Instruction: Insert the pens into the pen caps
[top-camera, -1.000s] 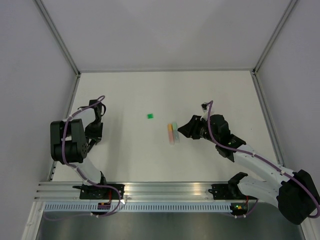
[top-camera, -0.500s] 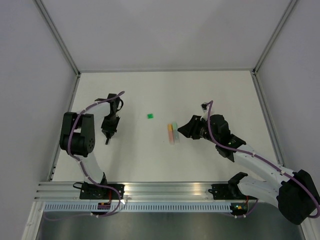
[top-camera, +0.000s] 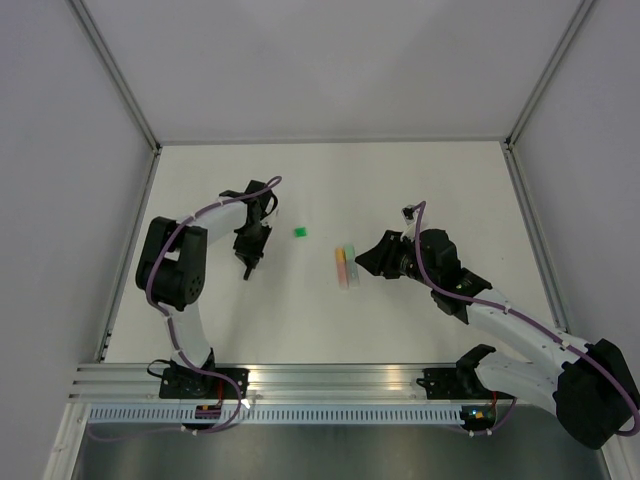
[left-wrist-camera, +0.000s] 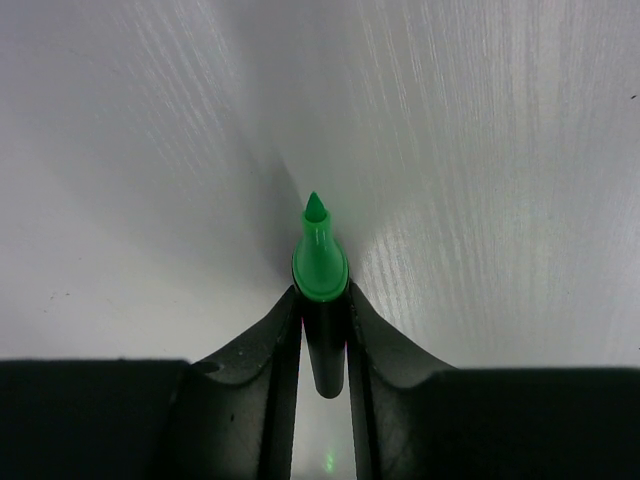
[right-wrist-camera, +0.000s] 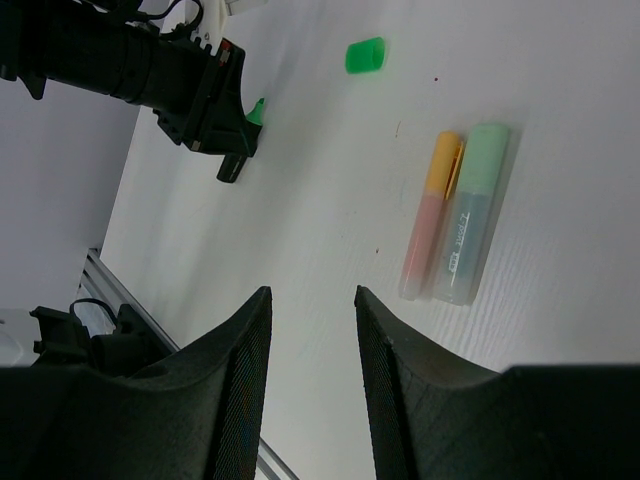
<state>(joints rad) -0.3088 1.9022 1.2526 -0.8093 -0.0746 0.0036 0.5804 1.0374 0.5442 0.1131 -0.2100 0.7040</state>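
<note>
My left gripper is shut on the dark pen, whose green tip points out past the fingers, just above the table. A loose green cap lies to its right and shows in the right wrist view. The orange pen and the mint green pen lie side by side at mid table. Each shows a coloured far end and a paler near body. My right gripper is open and empty, just right of those two pens.
The white table is walled on three sides, with metal posts at the back corners. The aluminium rail with both arm bases runs along the near edge. The left gripper shows in the right wrist view.
My left arm has swung right across the table with the dark pen, from the left edge to just left of the green cap. The right arm and the two lying pens have not moved.
</note>
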